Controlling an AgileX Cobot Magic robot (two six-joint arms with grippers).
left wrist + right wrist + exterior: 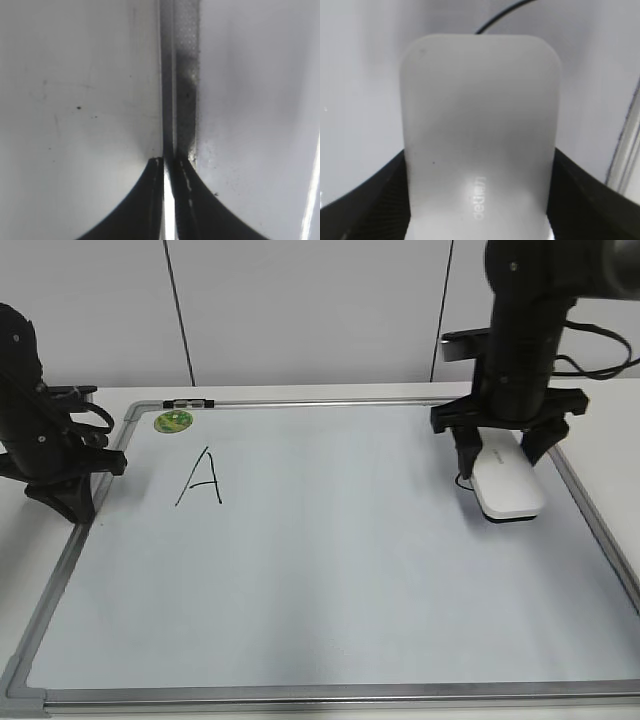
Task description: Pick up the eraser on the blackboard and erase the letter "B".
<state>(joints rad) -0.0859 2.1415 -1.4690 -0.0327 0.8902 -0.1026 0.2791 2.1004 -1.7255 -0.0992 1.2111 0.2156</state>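
The eraser (508, 486), a smooth white rounded-rectangular block with a dark underside and small grey print on its top near one short end (479, 198), is held by the right gripper above the blackboard (330, 580) at about 2 o'clock, close to the right frame rail. The blackboard is a large white dry-erase surface in a silver-grey metal frame with grey corner caps, lying flat. No complete letter "B" can be made out; only a short black stroke (462, 481) shows at the eraser's left edge.

Right gripper (506, 452) holds eraser (508, 486); blackboard (330, 580) surface leftward toward letter A (202, 478) open; frame rail close on its right.
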